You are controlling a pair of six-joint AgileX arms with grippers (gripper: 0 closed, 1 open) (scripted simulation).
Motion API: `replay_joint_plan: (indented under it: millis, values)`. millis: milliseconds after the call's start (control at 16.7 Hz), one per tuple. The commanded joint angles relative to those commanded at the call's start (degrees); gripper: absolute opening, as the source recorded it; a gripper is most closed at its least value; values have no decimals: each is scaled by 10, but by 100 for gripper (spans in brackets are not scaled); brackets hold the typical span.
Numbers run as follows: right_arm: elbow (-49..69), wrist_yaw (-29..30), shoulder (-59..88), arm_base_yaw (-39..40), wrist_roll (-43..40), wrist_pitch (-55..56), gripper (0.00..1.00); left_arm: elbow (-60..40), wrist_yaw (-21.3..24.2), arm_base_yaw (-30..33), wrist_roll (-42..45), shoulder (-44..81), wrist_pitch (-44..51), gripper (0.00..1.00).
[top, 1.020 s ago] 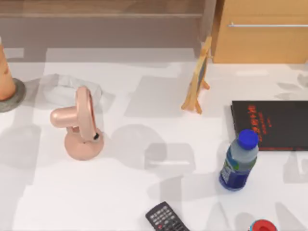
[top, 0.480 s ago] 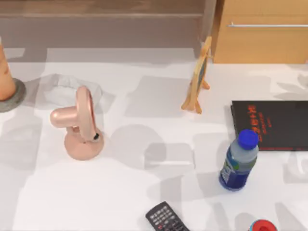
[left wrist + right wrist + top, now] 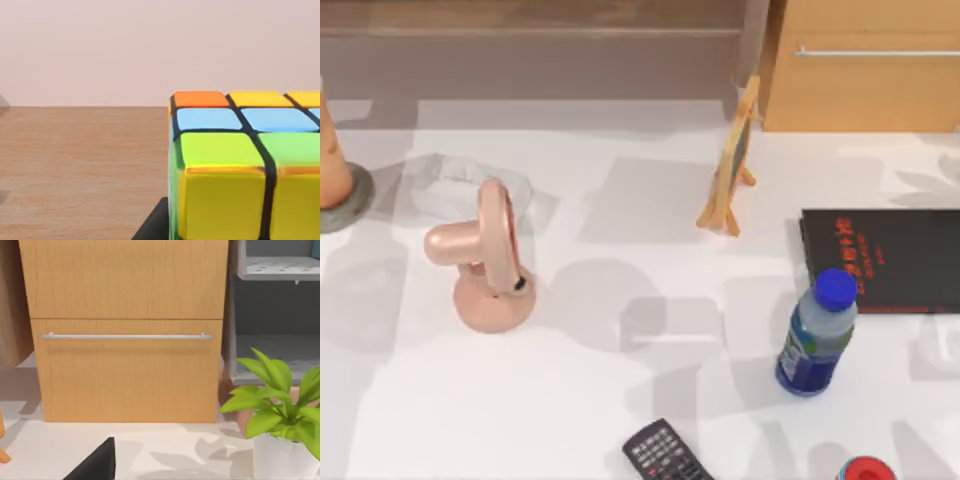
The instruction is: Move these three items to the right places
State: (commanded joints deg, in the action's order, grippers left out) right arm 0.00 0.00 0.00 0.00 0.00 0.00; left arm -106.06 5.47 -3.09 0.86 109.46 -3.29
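The puzzle cube (image 3: 240, 170), with yellow, green, blue and orange tiles between black lines, sits very close in the left wrist view. A black finger (image 3: 152, 227) of my left gripper lies against its side, and the gripper is shut on the cube above a wooden surface. The tall peach-orange vase (image 3: 330, 150) stands on a grey round base at the table's far left edge. In the right wrist view one black finger (image 3: 95, 465) of my right gripper shows in front of a wooden cabinet.
On the table are a pink desk fan (image 3: 485, 260), a small wooden easel (image 3: 730, 165), a black book with red lettering (image 3: 885, 258), a blue-capped bottle (image 3: 817, 335) and a remote (image 3: 665, 452). A wooden cabinet (image 3: 865, 65) stands back right, with a potted plant (image 3: 280, 405) beside it.
Faint shadows on the table have shifted slightly. The things on the table have not moved.
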Motion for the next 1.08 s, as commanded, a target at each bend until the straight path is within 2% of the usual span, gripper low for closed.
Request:
replay_joint_plan:
  millis: [240, 300, 840, 1080]
  values:
    - [0, 0, 0, 0, 0, 0, 100, 0, 0, 0, 0, 0, 0, 98]
    - [0, 0, 0, 0, 0, 0, 100, 0, 0, 0, 0, 0, 0, 100]
    - [0, 0, 0, 0, 0, 0, 100, 2, 0, -1, 0, -2, -1, 100]
    - [0, 0, 0, 0, 0, 0, 100, 42, 1, -3, 1, -32, -9, 100]
